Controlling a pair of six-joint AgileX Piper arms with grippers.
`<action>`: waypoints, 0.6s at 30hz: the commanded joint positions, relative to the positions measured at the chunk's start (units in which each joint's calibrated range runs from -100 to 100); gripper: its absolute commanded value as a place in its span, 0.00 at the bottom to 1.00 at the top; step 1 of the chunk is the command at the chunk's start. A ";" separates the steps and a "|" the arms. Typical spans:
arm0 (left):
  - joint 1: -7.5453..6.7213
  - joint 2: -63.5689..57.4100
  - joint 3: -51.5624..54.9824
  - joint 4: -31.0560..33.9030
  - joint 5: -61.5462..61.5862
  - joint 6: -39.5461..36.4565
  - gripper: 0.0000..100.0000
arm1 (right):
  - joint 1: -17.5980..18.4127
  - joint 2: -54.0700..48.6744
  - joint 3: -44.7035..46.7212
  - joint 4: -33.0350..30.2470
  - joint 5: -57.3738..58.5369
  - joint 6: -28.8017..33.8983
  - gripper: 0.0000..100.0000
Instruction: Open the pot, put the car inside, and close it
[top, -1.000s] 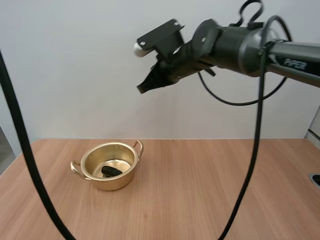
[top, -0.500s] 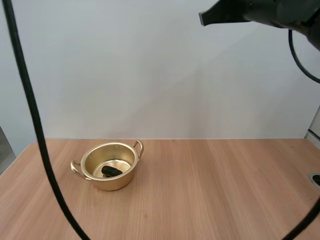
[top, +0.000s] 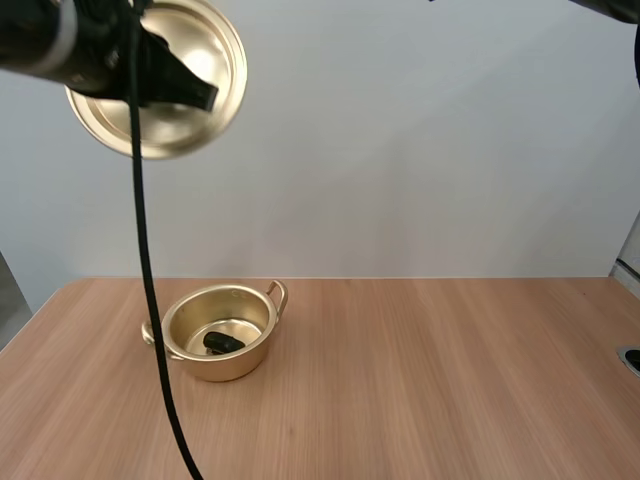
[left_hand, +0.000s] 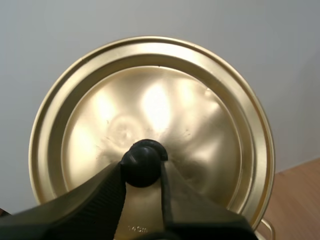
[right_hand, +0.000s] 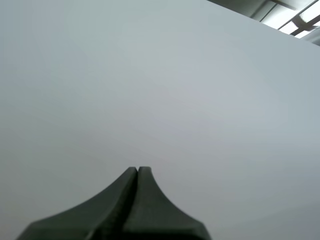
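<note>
My left gripper (left_hand: 142, 172) pinches the knob (left_hand: 142, 161) of the lid (left_hand: 170, 110), eleven o'clock of the pot (top: 226, 366) holding the car (top: 222, 343) on the table (top: 430, 380); right gripper (right_hand: 137, 171) closed, empty.

"14cm" on the lid (left_hand: 200, 125)

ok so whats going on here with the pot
The left gripper holds the gold lid by its black knob, high above the table. The pot sits open on the table with the small dark car inside. The right gripper is shut on nothing.
</note>
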 joint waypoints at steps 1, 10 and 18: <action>0.04 1.75 8.05 0.02 -2.39 0.55 0.00 | -0.20 -0.30 -0.04 -0.01 0.90 -0.05 0.00; 0.04 12.63 11.08 0.02 -0.73 0.87 0.00 | -0.55 -0.44 -0.04 -0.01 5.25 -0.05 0.00; 0.04 22.13 11.08 -0.65 3.64 1.27 0.00 | -0.55 -0.44 -0.04 -0.01 5.60 -0.05 0.00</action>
